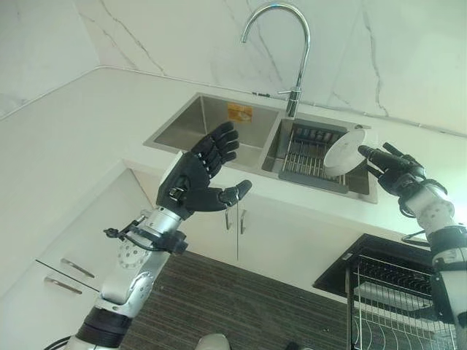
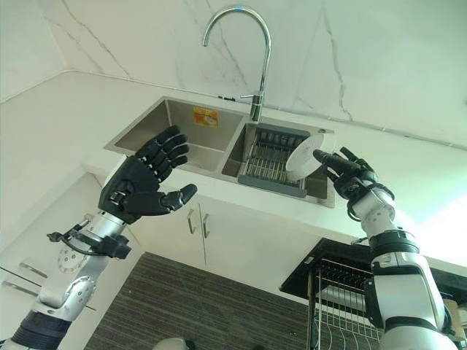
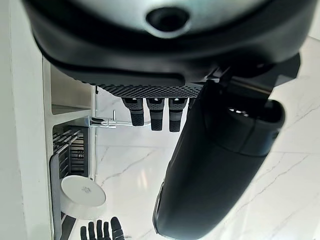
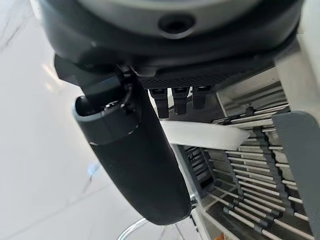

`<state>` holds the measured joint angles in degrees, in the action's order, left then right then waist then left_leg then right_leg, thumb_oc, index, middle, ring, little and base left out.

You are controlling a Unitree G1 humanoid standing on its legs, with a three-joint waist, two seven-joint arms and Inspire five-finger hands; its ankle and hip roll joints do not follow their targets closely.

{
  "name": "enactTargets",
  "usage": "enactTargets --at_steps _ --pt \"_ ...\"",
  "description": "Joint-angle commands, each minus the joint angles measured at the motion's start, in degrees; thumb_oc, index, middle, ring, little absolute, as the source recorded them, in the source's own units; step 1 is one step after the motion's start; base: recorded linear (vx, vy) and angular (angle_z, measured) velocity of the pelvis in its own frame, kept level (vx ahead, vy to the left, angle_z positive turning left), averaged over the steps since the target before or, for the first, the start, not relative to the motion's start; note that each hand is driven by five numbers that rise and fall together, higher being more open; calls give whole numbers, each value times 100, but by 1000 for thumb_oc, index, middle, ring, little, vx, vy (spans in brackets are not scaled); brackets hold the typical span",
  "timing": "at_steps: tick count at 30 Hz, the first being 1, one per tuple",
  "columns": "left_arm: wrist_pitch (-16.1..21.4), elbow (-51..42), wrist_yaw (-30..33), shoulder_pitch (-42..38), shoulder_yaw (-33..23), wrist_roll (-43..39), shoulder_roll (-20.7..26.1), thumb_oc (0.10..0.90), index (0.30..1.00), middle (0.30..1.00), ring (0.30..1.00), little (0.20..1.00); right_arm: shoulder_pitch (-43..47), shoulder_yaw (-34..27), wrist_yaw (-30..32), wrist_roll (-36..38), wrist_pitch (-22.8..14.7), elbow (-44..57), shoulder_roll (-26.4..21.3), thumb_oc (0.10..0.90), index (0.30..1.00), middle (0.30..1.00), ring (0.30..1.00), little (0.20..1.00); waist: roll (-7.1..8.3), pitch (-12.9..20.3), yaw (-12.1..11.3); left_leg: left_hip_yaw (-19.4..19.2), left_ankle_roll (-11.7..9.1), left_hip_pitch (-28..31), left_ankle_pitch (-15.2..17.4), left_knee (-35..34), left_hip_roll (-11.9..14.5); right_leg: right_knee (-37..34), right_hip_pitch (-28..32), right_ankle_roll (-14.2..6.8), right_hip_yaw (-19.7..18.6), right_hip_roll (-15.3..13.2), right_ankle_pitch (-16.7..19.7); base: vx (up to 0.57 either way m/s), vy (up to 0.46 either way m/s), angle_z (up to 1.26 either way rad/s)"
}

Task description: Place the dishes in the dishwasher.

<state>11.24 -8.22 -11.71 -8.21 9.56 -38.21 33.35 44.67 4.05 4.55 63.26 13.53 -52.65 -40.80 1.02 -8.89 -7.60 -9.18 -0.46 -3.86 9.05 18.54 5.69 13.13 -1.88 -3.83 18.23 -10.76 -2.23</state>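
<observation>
A round white plate (image 1: 344, 152) stands in the grey sink rack beside the right robot hand (image 1: 394, 171).
The left robot hand (image 1: 198, 175) is held spread and empty; the right hand's fingers are still open beside the plate's edge.

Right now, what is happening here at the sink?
The robot's right hand is open beside the edge of a small white plate, which stands in the drying rack in the right basin of the steel sink. The left hand is raised with its fingers spread and holds nothing, in front of the left basin. The open dishwasher rack waits low at the robot's right. The plate is not yet in it.
</observation>
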Motion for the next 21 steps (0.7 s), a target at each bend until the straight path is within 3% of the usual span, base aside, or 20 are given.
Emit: enactTargets --at_steps 1,21 --pt "428 -420 17 -441 91 -345 231 800 900 900 900 900 989 169 -66 347 -380 71 -169 800 900 900 900 900 108 551 -81 234 -406 210 342 -135 247 405 289 -174 112 -188 -911 0 0 0" --pt "347 -466 -56 -215 22 -411 325 800 900 900 900 900 1069 196 -126 334 -335 -296 -221 800 900 900 900 900 31 514 -89 194 -447 229 278 -135 309 405 316 -132 124 -168 -922 22 -13 0"
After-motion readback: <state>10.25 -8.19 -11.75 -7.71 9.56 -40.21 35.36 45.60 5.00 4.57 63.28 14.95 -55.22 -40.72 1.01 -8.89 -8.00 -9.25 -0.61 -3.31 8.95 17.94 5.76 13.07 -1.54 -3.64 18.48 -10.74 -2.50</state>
